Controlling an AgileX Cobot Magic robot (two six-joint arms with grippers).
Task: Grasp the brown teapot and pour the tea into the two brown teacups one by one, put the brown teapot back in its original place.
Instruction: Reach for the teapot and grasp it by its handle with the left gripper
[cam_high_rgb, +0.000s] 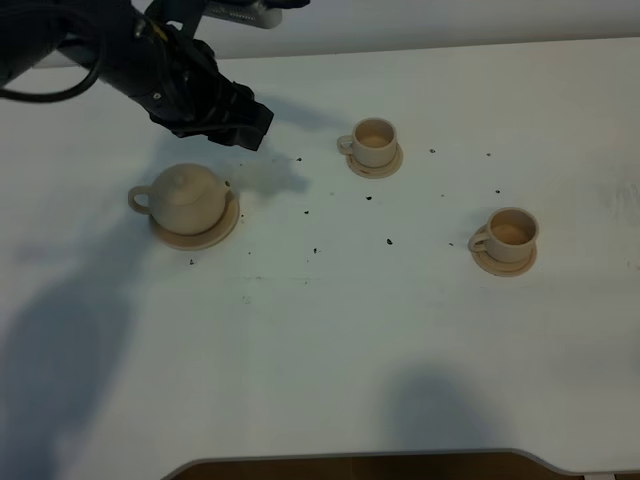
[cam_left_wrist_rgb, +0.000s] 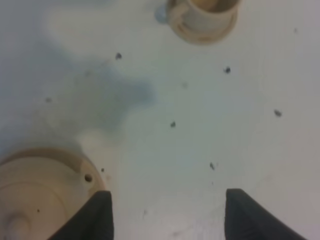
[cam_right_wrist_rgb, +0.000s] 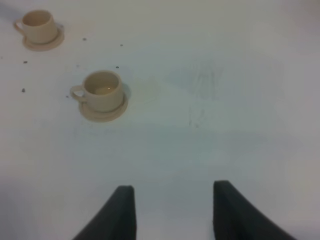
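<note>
Position of squat round tan clay teapot (cam_high_rgb: 185, 198) with knobbed lid: upright on the wide flat round tan clay saucer (cam_high_rgb: 212, 238), at about 9 o'clock on the white table (cam_high_rgb: 320, 340) in the high view. Loop handle points to 9 o'clock, so the long axis, handle to spout, runs 9-to-3. Spout end is hard to make out.

Black left gripper (cam_high_rgb: 240, 118) hangs over the table at roughly 1 o'clock from the teapot, so the teapot lies at 7 o'clock from it. No contact. In its wrist view the fingers stand well apart over bare table, and the lid sits outside one finger, not in the gap.

Right gripper (cam_right_wrist_rgb: 172, 212) has fingers apart and holds nothing. It is out of the high view, and its camera shows only the cups.

One small tan clay teacup (cam_high_rgb: 375, 142) on its saucer sits at about 2 o'clock from the teapot, the second teacup (cam_high_rgb: 512, 232) at about 3 o'clock, further off. Fill level cannot be told. Dark specks (cam_high_rgb: 390, 241) lie scattered between them.

Judgement: the left arm is the nearer. A handle grasp means travelling toward 8 o'clock, past the body, with the jaws closing across the 12-to-6 line.
</note>
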